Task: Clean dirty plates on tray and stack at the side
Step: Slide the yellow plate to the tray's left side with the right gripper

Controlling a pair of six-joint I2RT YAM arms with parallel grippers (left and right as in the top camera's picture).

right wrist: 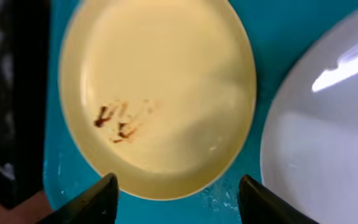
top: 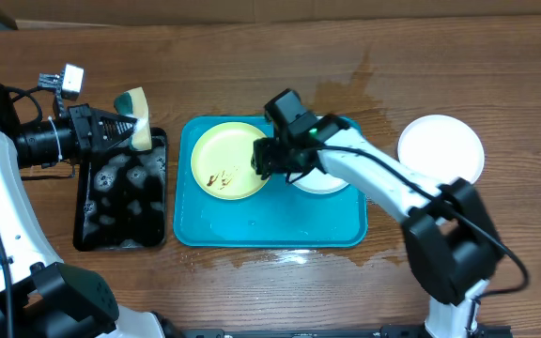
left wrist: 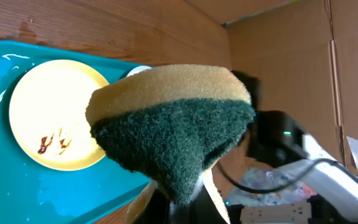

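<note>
Overhead, the pale yellow-green plate (top: 228,160) lies brown-smeared at the left of the turquoise tray (top: 270,233). A white plate (top: 332,185) sits beside it, and a second white plate (top: 441,150) is set aside well to the right. The right gripper (top: 272,161) hangs at the yellow plate's rim, jaws spread. The left gripper (top: 128,127) pinches the sponge (top: 139,105) above the black tray (top: 120,202). I'd say scrubbing comes next: steady the plate, bring the sponge across.
</note>
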